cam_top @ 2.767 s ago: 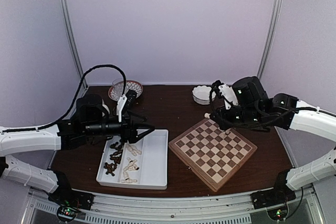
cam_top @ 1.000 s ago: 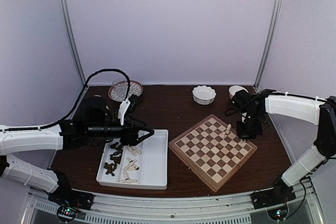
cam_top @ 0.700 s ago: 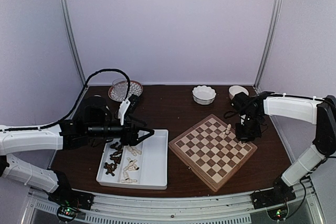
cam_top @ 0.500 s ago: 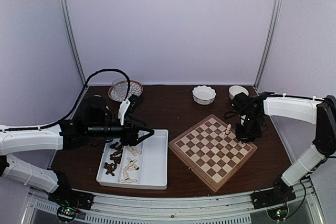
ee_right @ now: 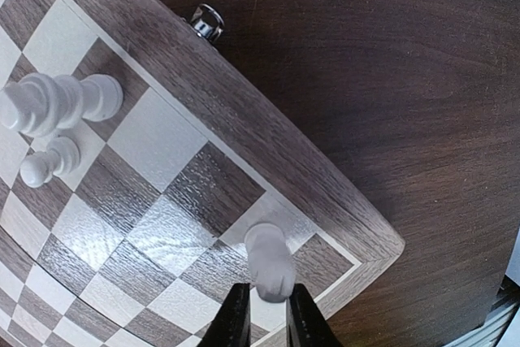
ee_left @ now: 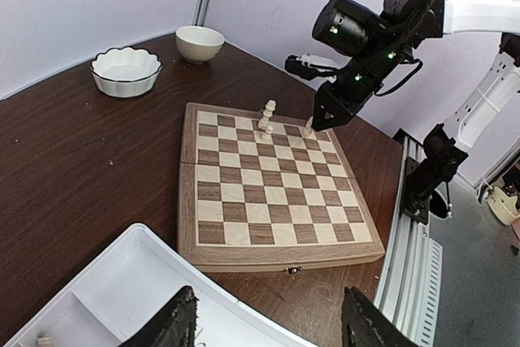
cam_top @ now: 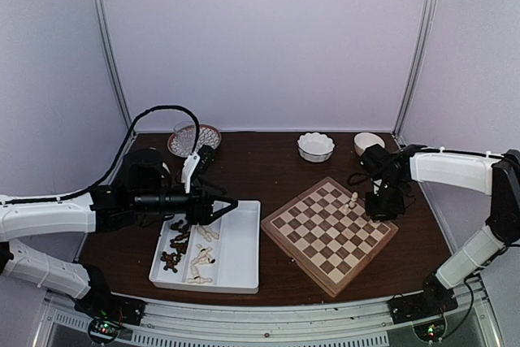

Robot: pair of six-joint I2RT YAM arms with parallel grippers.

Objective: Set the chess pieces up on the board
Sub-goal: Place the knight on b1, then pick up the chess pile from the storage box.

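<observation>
Setting pale chess piece (ee_right: 270,262) on square next to right corner square of chessboard (ee_right: 268,160), right gripper (ee_right: 266,318) points straight down, fingers close on either side of piece. Whether pinching or just let go, cannot tell. Piece upright, long axis in line with gripper, so clean exit looks to be straight up. Other pale pieces (cam_top: 350,201) stand along same far-right edge. Left gripper (cam_top: 221,206) hangs spread over white tray (cam_top: 236,270) at left, nearer arm to loose chessmen (cam_top: 188,251) lying there.

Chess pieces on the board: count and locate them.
3. A tall piece and a small piece together by the rim of the board; a third piece near the corner, at the right gripper.
</observation>
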